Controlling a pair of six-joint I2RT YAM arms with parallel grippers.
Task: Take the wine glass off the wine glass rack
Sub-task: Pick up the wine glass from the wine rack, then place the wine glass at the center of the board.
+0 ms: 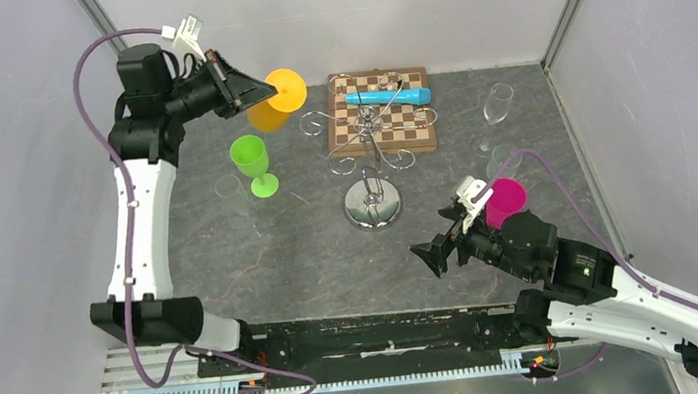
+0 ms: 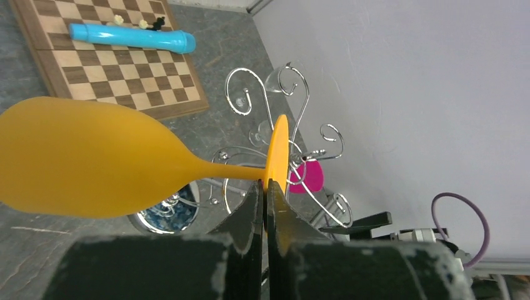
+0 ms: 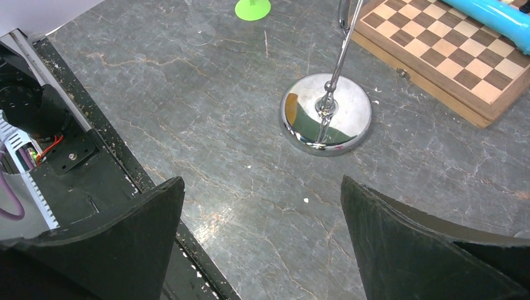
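Observation:
An orange wine glass is held in the air at the back left, lying sideways, bowl to the left in the left wrist view. My left gripper is shut on the rim of its round foot. The chrome wine glass rack stands mid-table on its mirror-like base. Its curled wire arms lie to the right of the glass, apart from it in the top view. My right gripper hangs open and empty over the table, near the base.
A chessboard with a blue cylinder on it lies behind the rack. A green wine glass and a clear glass stand to the left, another clear glass and a pink cup to the right.

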